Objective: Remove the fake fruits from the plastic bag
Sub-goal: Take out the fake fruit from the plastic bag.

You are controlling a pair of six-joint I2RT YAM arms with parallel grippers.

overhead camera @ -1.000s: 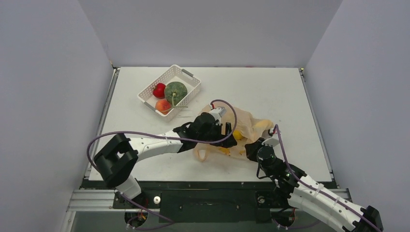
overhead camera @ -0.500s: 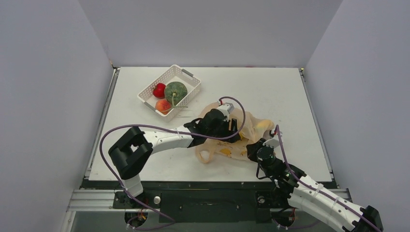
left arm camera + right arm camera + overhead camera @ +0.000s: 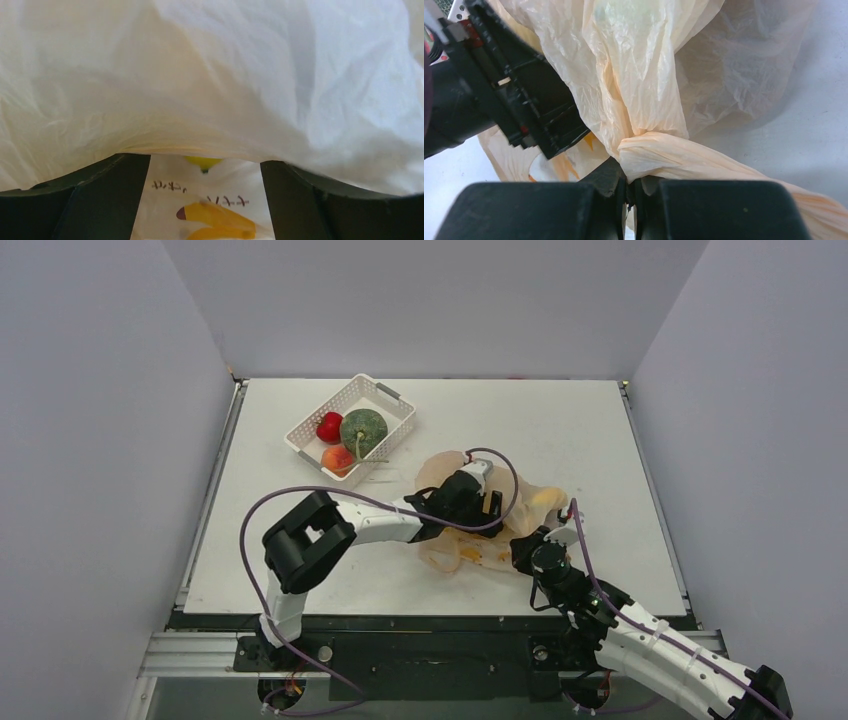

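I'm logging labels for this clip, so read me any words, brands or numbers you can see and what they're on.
On the plastic bag: one short line of dark printed characters above a yellow cartoon print, too blurred to read.
Nothing else shows any readable text.

Lab robot cell, not a home. Plain grey panel walls [image 3: 430,300] close in beyond and on both sides of my left claw [image 3: 487,507]. Matte white table [image 3: 570,420] beneath it. Aluminium rail [image 3: 200,652] and purple cables [image 3: 247,540] behind, by my bases.
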